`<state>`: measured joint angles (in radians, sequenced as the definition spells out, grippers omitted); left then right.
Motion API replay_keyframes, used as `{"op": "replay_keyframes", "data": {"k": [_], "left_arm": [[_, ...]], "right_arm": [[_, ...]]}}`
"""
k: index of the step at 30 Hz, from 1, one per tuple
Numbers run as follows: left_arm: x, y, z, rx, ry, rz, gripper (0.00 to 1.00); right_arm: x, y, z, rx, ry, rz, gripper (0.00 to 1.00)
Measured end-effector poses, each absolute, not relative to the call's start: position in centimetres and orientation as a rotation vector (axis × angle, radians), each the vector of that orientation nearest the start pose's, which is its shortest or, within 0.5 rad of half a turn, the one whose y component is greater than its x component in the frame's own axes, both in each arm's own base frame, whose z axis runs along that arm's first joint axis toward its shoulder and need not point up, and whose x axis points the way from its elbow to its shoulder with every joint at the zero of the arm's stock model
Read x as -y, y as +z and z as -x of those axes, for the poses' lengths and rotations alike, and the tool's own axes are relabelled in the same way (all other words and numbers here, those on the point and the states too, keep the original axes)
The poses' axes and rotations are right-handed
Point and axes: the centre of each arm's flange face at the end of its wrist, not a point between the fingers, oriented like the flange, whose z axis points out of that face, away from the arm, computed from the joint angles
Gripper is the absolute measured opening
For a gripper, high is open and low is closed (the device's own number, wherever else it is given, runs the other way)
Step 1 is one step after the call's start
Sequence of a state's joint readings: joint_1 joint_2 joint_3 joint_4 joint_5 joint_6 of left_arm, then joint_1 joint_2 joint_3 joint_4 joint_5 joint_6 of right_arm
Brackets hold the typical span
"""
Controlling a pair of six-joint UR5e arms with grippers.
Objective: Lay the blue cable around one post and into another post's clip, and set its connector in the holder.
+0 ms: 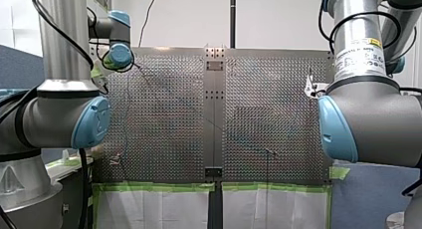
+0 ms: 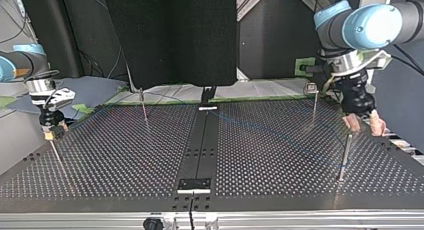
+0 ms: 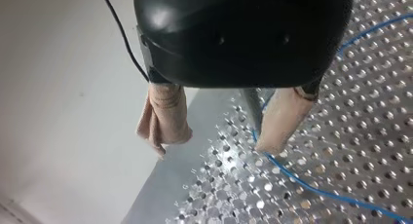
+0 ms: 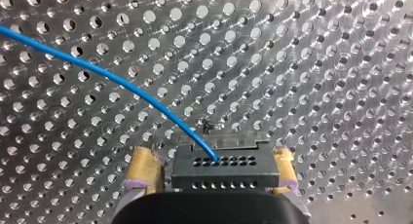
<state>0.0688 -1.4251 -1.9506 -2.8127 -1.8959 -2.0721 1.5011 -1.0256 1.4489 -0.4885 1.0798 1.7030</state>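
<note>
In the right wrist view the black connector, with rows of small holes, lies between the yellow pads of my right gripper. A narrow gap shows at one pad, but the gripper is closed on the connector. The blue cable leaves the connector and curves away over the perforated plate. My left gripper is open, its beige pads spread. A grey post stands beside one pad and the blue cable runs past it. In the top view my left gripper hangs over a post.
More thin posts stand on the plate: one at the top view's back left, one with a clip at the back right. My right gripper is at the plate's left edge there. A dark centre strip divides the plate.
</note>
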Motion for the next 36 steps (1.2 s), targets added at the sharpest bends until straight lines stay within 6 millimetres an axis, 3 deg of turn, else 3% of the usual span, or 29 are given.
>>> {"op": "replay_keyframes", "data": {"k": [9, 20, 36], "left_arm": [[7.1, 40.2, -42.4, -1.397, -0.023, 0.610, 1.00], [7.1, 43.1, -42.6, -1.389, 0.055, 0.529, 1.00], [7.4, 43.0, -42.1, -1.458, 0.185, 0.435, 1.00]], "right_arm": [[68.3, 27.1, -13.3, 1.035, 1.619, -1.434, 0.98], [68.2, 27.1, -13.5, 1.036, 1.621, -1.437, 0.98], [68.3, 27.1, -13.5, 1.039, 1.623, -1.433, 0.98]]}}
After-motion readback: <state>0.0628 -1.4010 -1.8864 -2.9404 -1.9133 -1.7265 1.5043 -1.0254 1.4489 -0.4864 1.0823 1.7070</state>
